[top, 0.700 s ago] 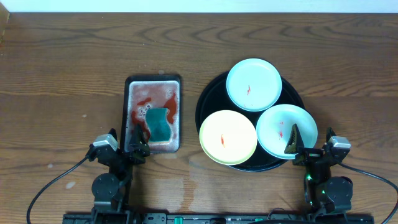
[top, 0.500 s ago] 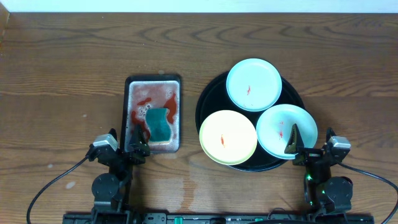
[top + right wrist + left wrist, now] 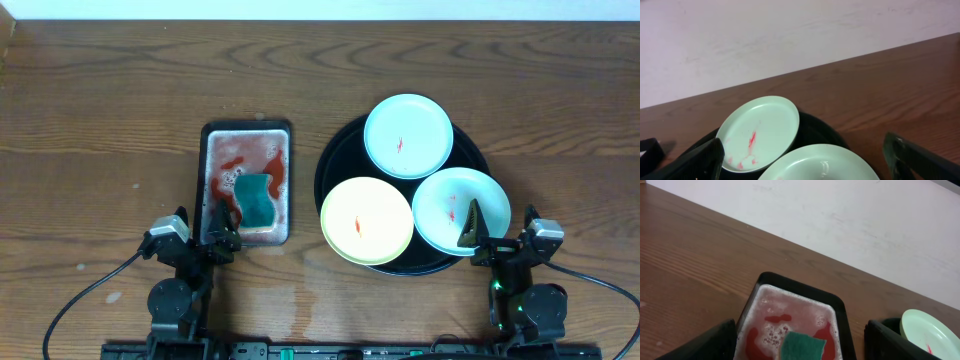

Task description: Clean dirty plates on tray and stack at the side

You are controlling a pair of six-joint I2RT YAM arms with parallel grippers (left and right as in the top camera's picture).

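The round black tray (image 3: 336, 158) holds three plates, each with a red smear: a mint one (image 3: 408, 135) at the back, a pale yellow one (image 3: 366, 220) at the front left, and a mint one (image 3: 455, 205) at the front right. My right gripper (image 3: 477, 240) hangs open over the near edge of the front-right plate (image 3: 825, 166), and the back plate (image 3: 762, 131) lies beyond it. Above the near end of the rectangular tray, my left gripper (image 3: 222, 228) is open and holds nothing. A plate edge (image 3: 932, 334) shows past its right finger (image 3: 892, 341).
A small rectangular black tray (image 3: 247, 132) left of the round one holds reddish foam and a green sponge (image 3: 254, 200), which is also seen between the left fingers as the sponge (image 3: 802, 347). Dark wood tabletop (image 3: 100, 130) surrounds both trays. A pale wall (image 3: 790, 35) borders the far edge.
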